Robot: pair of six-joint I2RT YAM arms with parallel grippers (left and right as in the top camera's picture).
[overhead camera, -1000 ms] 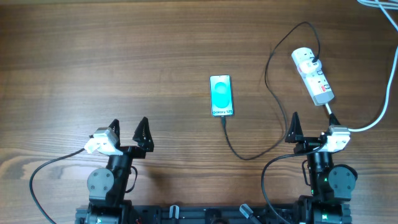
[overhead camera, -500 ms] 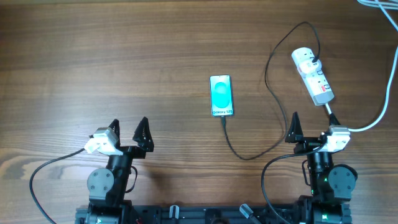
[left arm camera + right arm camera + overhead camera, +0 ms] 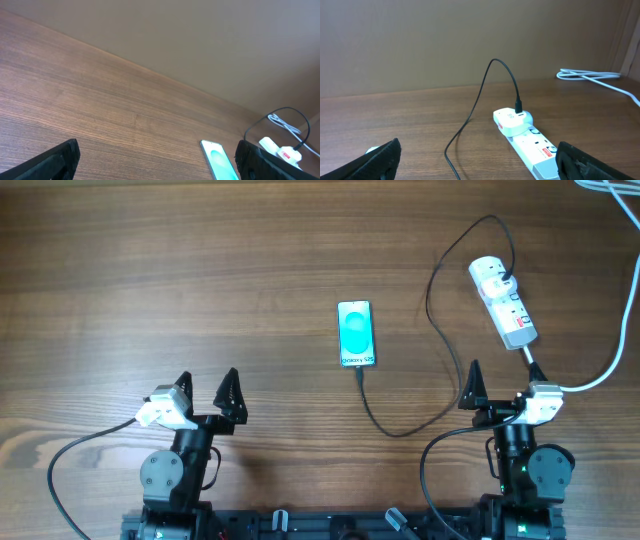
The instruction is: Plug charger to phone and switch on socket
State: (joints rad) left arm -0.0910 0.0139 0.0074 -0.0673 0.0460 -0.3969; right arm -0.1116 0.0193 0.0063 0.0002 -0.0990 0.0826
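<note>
The phone (image 3: 356, 333) lies flat mid-table, its teal screen lit; the left wrist view shows it (image 3: 217, 159) beside the right finger. The socket (image 3: 503, 302) lies at the right with a white adapter plugged into its far end (image 3: 530, 140). From the adapter the black charger cable (image 3: 432, 300) loops round to the phone's bottom edge. Its tip (image 3: 358, 373) touches that edge, but I cannot tell if it is inserted. My left gripper (image 3: 206, 385) and right gripper (image 3: 503, 385) hover open and empty near the front edge, both well short of the phone and the socket.
A thick white cord (image 3: 600, 375) runs from the socket's grey end along the right side of the table, and more white cord (image 3: 590, 76) lies at the back right. A plain wall bounds the table's far side. Both arm bases (image 3: 175, 475) stand at the front edge.
</note>
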